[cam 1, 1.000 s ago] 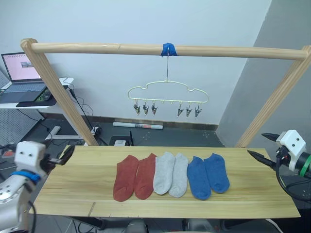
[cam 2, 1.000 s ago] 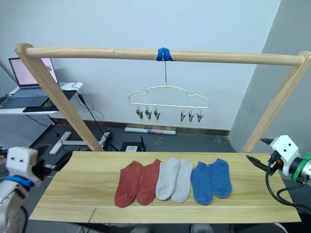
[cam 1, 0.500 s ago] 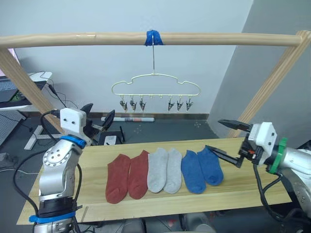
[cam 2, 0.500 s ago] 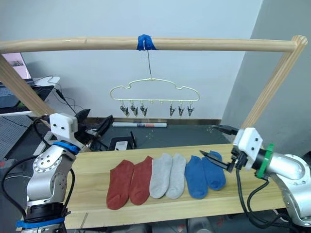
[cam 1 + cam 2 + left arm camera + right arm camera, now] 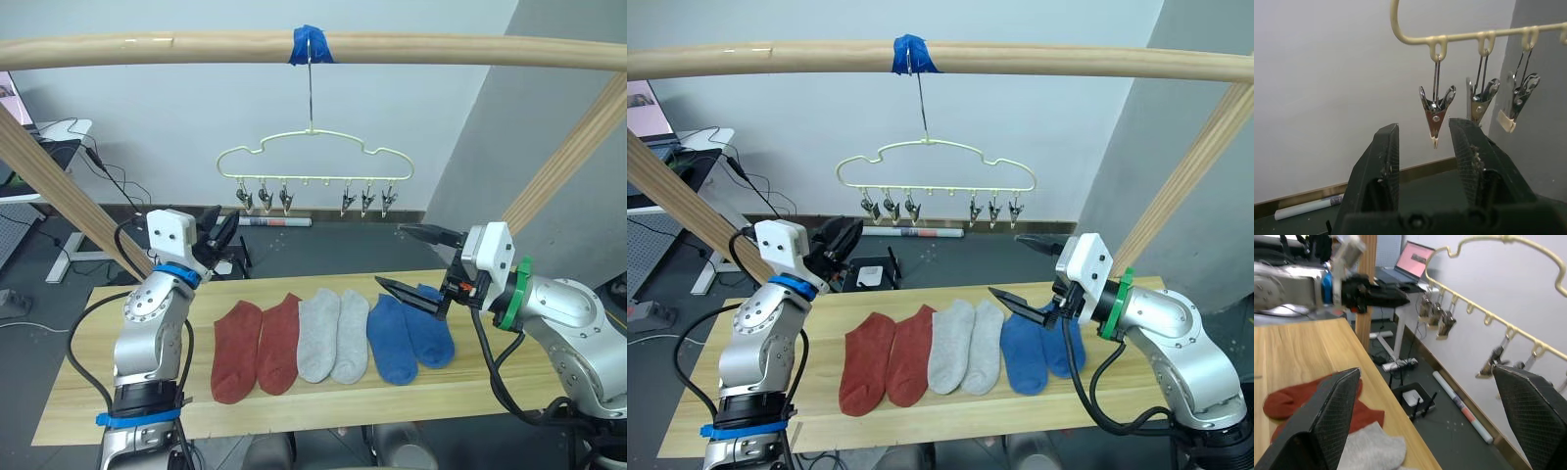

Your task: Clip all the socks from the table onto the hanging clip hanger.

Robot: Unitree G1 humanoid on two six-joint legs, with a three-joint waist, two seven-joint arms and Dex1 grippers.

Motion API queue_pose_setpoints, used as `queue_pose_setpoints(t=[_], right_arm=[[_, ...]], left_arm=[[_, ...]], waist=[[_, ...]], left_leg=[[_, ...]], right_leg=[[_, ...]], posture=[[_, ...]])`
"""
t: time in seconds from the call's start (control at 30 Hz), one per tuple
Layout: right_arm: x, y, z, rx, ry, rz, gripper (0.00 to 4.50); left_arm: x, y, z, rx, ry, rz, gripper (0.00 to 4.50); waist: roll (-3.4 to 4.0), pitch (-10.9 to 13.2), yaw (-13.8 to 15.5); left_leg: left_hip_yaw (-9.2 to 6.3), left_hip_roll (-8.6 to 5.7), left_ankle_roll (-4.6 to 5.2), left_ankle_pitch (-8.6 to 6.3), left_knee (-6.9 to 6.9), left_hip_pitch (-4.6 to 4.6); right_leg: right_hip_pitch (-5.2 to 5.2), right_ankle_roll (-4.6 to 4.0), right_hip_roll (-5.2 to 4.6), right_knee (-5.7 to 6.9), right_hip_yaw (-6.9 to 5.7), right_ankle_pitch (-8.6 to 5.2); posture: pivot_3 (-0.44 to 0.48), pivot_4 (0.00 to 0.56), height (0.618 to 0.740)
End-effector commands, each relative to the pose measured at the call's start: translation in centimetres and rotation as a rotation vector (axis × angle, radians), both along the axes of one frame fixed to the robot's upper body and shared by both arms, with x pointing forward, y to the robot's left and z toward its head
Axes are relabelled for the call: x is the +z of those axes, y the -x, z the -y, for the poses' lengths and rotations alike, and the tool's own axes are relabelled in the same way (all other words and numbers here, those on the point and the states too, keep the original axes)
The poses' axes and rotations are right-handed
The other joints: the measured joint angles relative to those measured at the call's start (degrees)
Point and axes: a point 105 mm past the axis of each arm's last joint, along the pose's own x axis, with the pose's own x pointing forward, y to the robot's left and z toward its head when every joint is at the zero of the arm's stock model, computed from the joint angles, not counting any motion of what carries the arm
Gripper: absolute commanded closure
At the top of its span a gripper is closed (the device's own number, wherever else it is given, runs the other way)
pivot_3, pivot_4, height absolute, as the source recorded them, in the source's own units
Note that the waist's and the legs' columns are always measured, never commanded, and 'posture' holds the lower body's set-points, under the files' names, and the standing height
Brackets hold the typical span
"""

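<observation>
- Six socks lay flat in a row on the worktop, below the clip hanger: rust-red pair, light grey pair, blue pair, read from the robot's left to right.
- Neighbouring socks touched or slightly overlapped along their edges; none was clipped.
- Clip hanger hung by its long hook from the wooden rail, at the blue tape wrap, above and behind the sock row.
- Six metal clips hung empty from the hanger's lower bar, three toward each end.
- Left pincer was raised off the worktop, left of the rust-red pair and lower than the clips, fingers spread with nothing between them.
- In the left wrist view, one clip sat in line with the gap between the two black fingers, farther off, not touched.
- Right pincer hovered well above the blue pair, fingers spread wide, empty; lower finger clear of the blue socks.
- Laptop on a desk beyond the left end of the hanger, well apart from the socks.
</observation>
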Motion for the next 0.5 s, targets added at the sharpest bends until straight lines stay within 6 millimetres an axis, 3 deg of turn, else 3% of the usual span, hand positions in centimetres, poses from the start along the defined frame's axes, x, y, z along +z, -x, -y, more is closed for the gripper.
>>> queue_pose_setpoints(t=[0.03,0.5], right_arm=[[1.2,1.0,-0.8,0.040,-0.016,0.032,0.00],[2.6,1.4,-2.5,0.113,-0.006,0.051,0.00]], left_arm=[[1.0,-0.4,0.3,0.001,-0.005,0.049,2.74],[2.4,-2.5,0.9,0.037,0.038,0.136,2.74]], waist=[[-0.01,0.2,0.0],[-0.17,1.0,-0.2]], left_leg=[[0.00,0.00,0.00,0.00,0.00,0.00],[-0.02,-0.01,0.00,0.00,-0.03,-0.05]], right_leg=[[0.00,0.00,0.00,0.00,0.01,0.00],[-0.04,0.01,-0.01,-0.05,-0.03,0.00]], posture=[[-0.257,0.226,0.733],[-0.274,0.225,0.733]])
